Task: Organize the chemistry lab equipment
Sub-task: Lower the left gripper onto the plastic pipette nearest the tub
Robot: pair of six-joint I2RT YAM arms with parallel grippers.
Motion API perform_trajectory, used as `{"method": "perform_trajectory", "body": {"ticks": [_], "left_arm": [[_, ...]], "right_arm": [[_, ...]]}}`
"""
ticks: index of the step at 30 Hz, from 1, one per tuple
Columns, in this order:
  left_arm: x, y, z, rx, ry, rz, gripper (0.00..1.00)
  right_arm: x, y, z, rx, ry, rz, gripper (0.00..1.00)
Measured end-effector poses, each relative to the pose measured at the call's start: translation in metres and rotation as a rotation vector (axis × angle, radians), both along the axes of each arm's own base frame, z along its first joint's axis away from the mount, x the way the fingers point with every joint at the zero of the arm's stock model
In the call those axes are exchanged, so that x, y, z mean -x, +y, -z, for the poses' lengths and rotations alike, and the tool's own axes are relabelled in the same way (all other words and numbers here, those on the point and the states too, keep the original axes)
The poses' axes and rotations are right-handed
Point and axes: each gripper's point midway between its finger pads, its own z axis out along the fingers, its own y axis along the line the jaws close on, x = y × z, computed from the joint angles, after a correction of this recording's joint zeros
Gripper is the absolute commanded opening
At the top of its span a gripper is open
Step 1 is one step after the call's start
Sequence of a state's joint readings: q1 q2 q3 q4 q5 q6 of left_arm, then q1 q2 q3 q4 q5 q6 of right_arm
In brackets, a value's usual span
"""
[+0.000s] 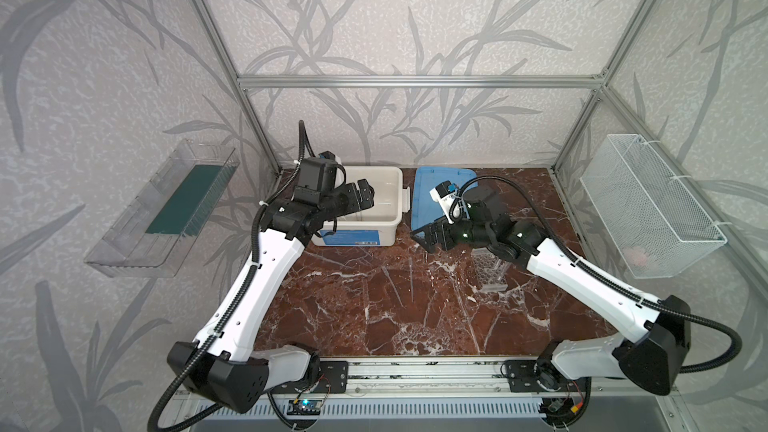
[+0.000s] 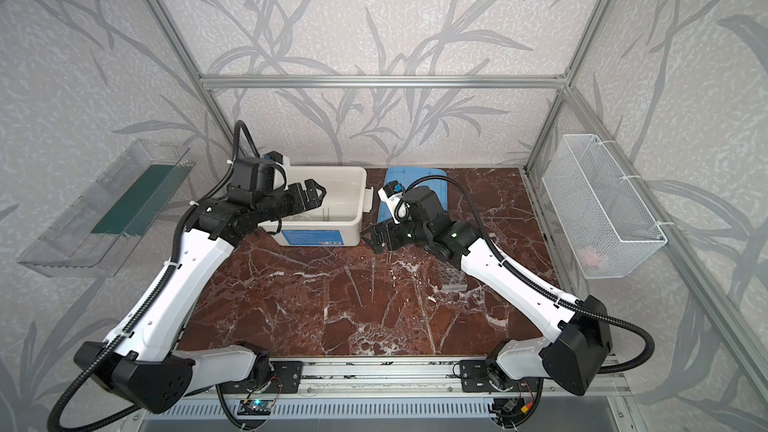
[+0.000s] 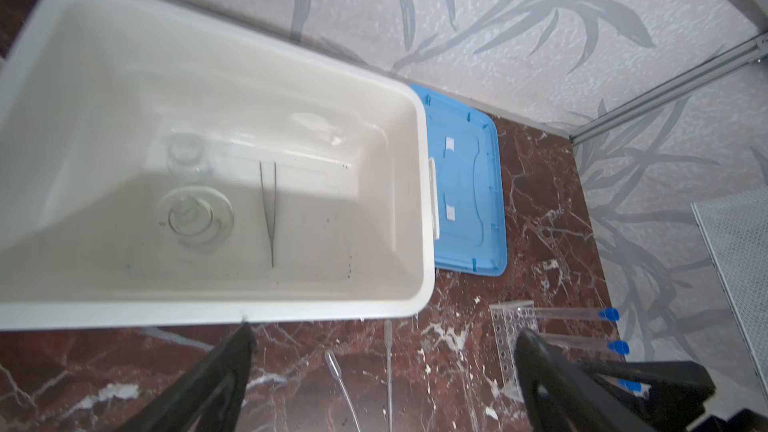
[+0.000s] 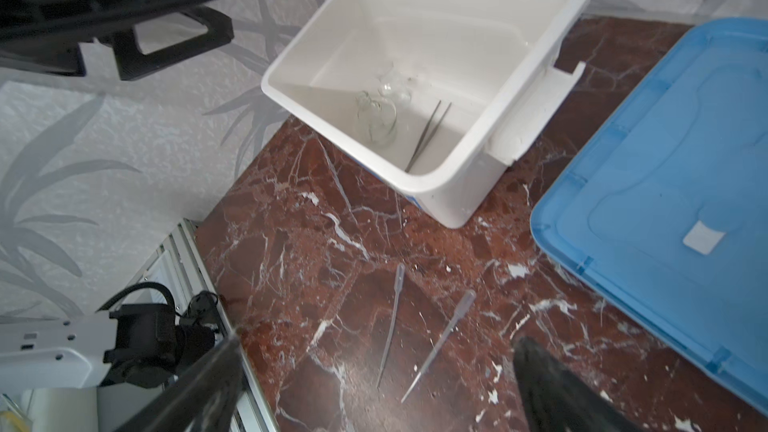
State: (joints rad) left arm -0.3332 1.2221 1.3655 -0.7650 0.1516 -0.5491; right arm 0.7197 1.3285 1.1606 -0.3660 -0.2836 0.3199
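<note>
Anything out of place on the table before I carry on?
Two thin clear pipettes lie loose on the table outside the white tub. The tube rack stands upright, its blue-capped tubes standing in it. No spill visible.

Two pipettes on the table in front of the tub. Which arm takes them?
Right, likely. The right end effector is open and nearest the pipettes, which lie ahead of it in its wrist view. The left end effector is open but above the white tub.
</note>
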Motion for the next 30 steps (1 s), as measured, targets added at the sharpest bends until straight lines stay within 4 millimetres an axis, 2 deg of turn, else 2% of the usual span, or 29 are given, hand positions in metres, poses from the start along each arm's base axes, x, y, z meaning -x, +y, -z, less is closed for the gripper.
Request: {"method": "perform_trajectory", "body": {"ticks": [5,8,12,17,20,26,30], "left_arm": [[0.045,-0.016,0.058,0.027,0.129,0.042,0.86],[0.063,-0.027,0.096,0.027,0.203,0.056,0.79],[0.078,-0.041,0.136,-0.005,0.274,0.058,0.67],[0.079,-0.055,0.175,-0.028,0.306,0.012,0.54],[0.073,-0.055,0.196,-0.077,0.320,-0.041,0.49],[0.056,-0.049,0.212,-0.136,0.285,-0.135,0.42],[0.051,-0.047,0.230,-0.178,0.294,-0.152,0.37]], "right_arm": [[0.019,-0.017,0.049,0.078,0.079,-0.002,0.96],[0.027,-0.024,0.072,0.110,0.125,0.003,0.96],[0.031,-0.026,0.081,0.120,0.149,0.004,0.95],[0.028,-0.024,0.080,0.104,0.154,0.014,0.95],[0.026,-0.022,0.081,0.098,0.160,0.022,0.95],[0.024,-0.021,0.087,0.102,0.177,0.032,0.95],[0.023,-0.020,0.091,0.110,0.185,0.033,0.95]]}}
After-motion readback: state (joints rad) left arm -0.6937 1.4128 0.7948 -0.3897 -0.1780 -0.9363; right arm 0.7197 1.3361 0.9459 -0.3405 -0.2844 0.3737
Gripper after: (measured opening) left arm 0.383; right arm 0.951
